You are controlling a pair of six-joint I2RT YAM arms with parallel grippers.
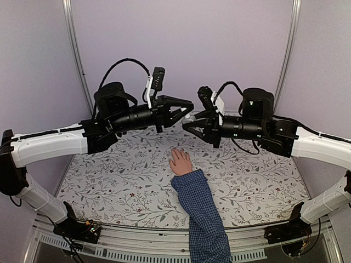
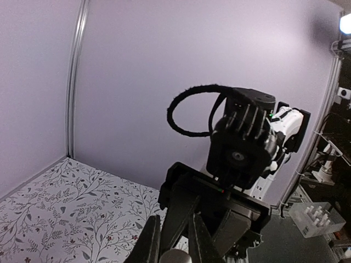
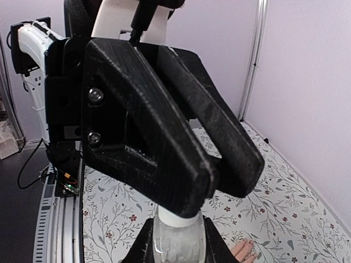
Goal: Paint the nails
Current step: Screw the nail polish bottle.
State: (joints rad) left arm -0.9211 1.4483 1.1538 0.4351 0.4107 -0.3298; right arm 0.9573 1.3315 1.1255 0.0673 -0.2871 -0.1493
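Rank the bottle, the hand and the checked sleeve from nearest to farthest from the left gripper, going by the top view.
1. Bottle: right at the left gripper fingertips, centre.
2. Hand: lower, mid-scene.
3. Checked sleeve: lowest, toward the arm bases.

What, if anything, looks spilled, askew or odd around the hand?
Nothing stands out. The hand lies flat on the floral cloth, no spill visible; the left gripper and right gripper both clamp the small clear bottle.

Left arm (image 1: 49, 143) and right arm (image 1: 321, 145) raised, forearms level, tips meeting at centre. The right gripper (image 1: 185, 125) is clamped on a bottle (image 3: 174, 244); the left gripper (image 1: 190, 106) is closed on its cap (image 3: 181, 219).
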